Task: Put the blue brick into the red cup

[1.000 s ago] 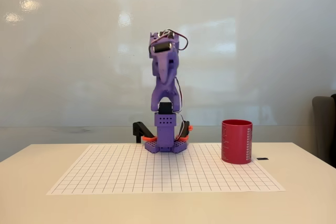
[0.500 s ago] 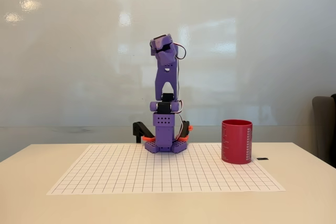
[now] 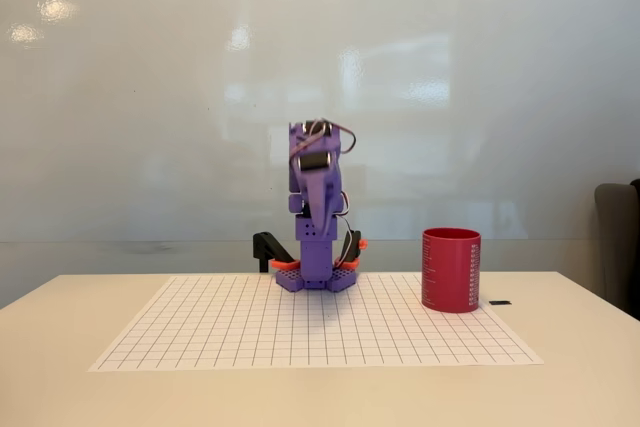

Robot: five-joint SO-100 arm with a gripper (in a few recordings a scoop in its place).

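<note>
Fixed view: dark-red straight-sided red cup (image 3: 451,269) stands upright; gripper's state unclear.

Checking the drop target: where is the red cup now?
In the fixed view the cup stands upright on the right part of the grid sheet, right of the purple arm's base, with a small dark item just right of it.

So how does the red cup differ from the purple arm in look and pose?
The red cup is dark red, a plain straight-sided cylinder; the purple arm is purple, jointed, with wires looping at its top. The cup stands to the right on the grid sheet's edge; the arm sits folded at its back edge, taller than the cup. Both stand upright.
</note>
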